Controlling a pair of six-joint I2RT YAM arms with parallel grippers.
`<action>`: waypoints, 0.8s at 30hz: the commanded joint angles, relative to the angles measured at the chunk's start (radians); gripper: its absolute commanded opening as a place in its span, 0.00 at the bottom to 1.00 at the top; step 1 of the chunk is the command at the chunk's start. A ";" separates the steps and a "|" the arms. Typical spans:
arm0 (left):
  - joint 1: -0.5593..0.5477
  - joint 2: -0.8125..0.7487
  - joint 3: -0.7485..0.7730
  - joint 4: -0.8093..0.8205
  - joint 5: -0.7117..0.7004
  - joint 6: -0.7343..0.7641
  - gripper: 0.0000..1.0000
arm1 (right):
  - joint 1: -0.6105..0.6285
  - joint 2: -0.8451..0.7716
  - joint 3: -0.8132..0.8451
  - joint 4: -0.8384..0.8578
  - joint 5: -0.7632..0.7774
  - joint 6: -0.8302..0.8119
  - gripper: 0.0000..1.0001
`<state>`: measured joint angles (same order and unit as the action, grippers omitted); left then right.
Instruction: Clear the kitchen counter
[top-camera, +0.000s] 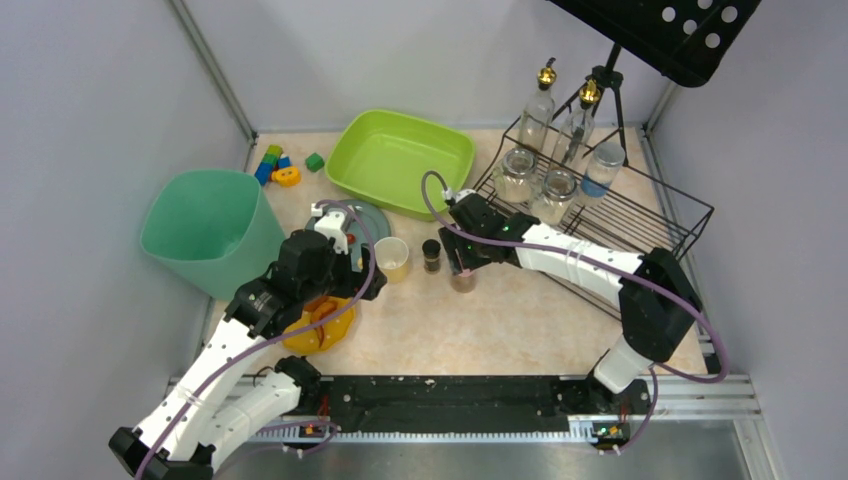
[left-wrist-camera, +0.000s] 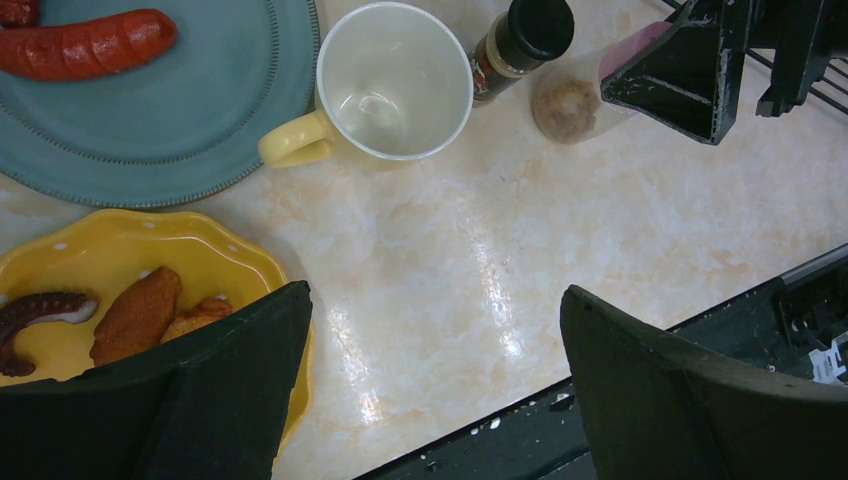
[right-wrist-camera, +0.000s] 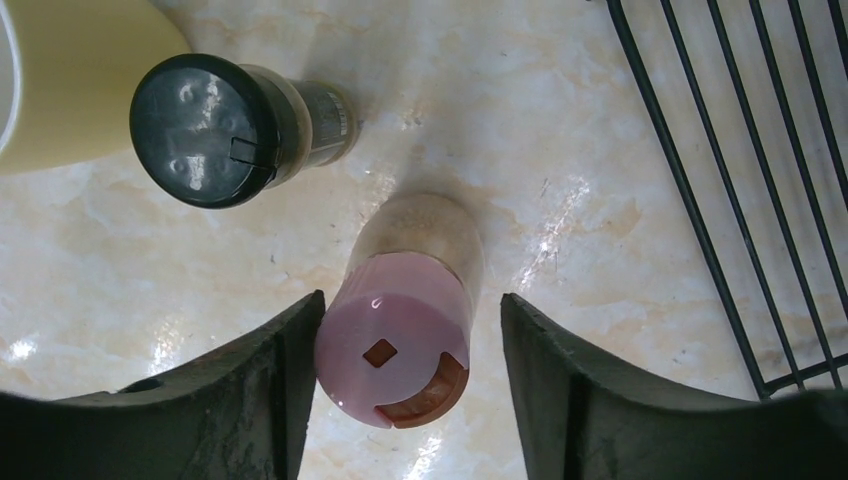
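The kitchen counter (top-camera: 480, 320) carries a small spice jar with a pink lid (right-wrist-camera: 395, 335), standing upright. My right gripper (right-wrist-camera: 410, 340) straddles this jar, open. Its left finger is at the lid's edge and a narrow gap shows on the right. A black-lidded spice jar (right-wrist-camera: 205, 130) and a pale yellow mug (left-wrist-camera: 395, 85) stand just left of it. My left gripper (left-wrist-camera: 435, 330) hovers wide open over bare counter, beside a yellow plate (left-wrist-camera: 100, 250) of fried food. A teal plate (left-wrist-camera: 200, 130) holds a sausage (left-wrist-camera: 90, 45).
A green tub (top-camera: 400, 160) sits at the back, a teal bin (top-camera: 205, 230) on the left with toy blocks (top-camera: 275, 168) behind it. A black wire rack (top-camera: 620, 210) on the right holds bottles and jars. The black rail (top-camera: 450, 400) borders the near edge.
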<state>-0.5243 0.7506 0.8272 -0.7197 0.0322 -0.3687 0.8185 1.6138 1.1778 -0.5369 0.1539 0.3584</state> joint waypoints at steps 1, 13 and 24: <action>0.005 -0.012 -0.002 0.019 -0.005 -0.011 0.99 | 0.017 0.010 0.001 0.036 0.015 -0.016 0.60; 0.004 -0.015 -0.001 0.019 -0.006 -0.011 0.99 | 0.035 -0.048 0.002 -0.006 0.060 -0.021 0.36; 0.004 -0.022 -0.002 0.020 0.003 -0.010 0.99 | 0.042 -0.278 0.117 -0.211 0.102 -0.013 0.34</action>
<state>-0.5243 0.7464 0.8272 -0.7197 0.0322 -0.3695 0.8486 1.4342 1.1931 -0.6514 0.2111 0.3420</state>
